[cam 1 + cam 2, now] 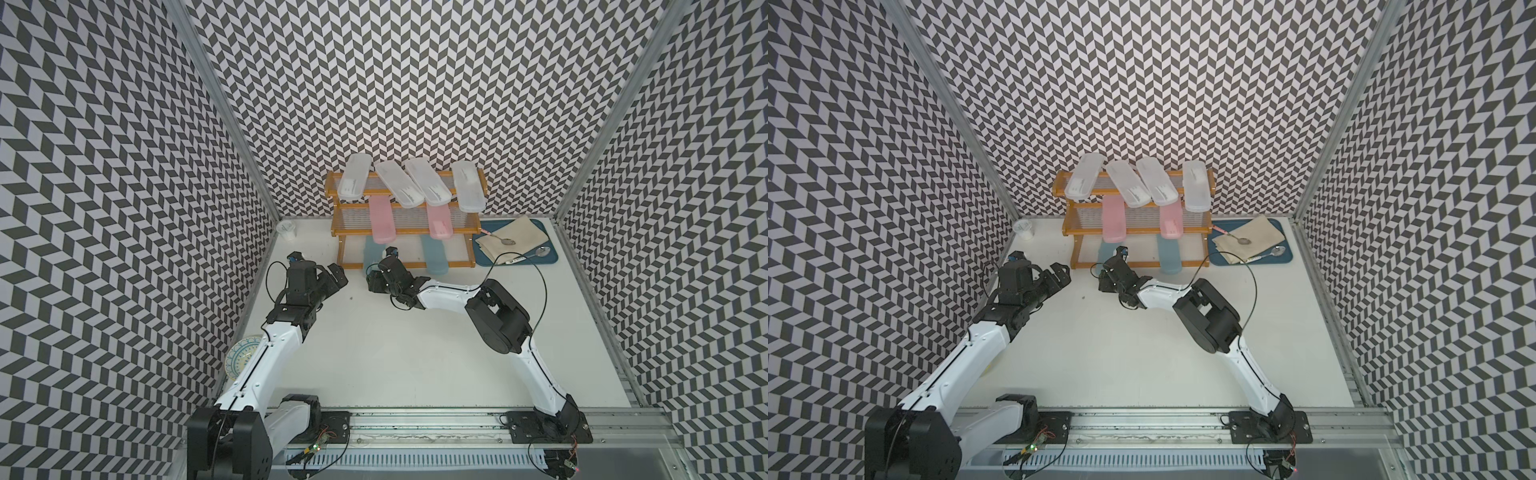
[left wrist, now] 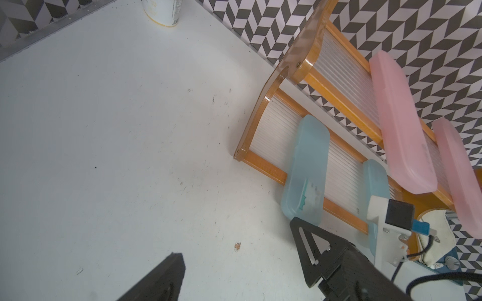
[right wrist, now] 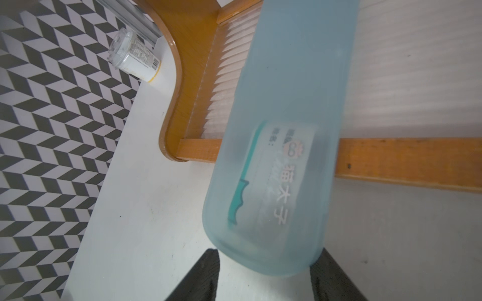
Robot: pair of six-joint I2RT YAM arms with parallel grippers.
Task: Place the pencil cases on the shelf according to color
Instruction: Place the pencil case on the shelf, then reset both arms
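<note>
While right end effector (image 3: 266,263) opens, teal case (image 3: 284,146)

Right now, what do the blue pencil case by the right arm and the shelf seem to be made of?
The blue pencil case looks like frosted translucent plastic: matt, hazy, its label showing blurred. The shelf frame seems varnished wood, with grain and gloss. Its tiers look like pale ribbed plastic or mesh.

White table (image 1: 395,353) with the shelf (image 1: 409,220), a blue tray (image 1: 484,257), a clear cup (image 1: 286,230) and a patterned plate (image 1: 239,357)
</note>
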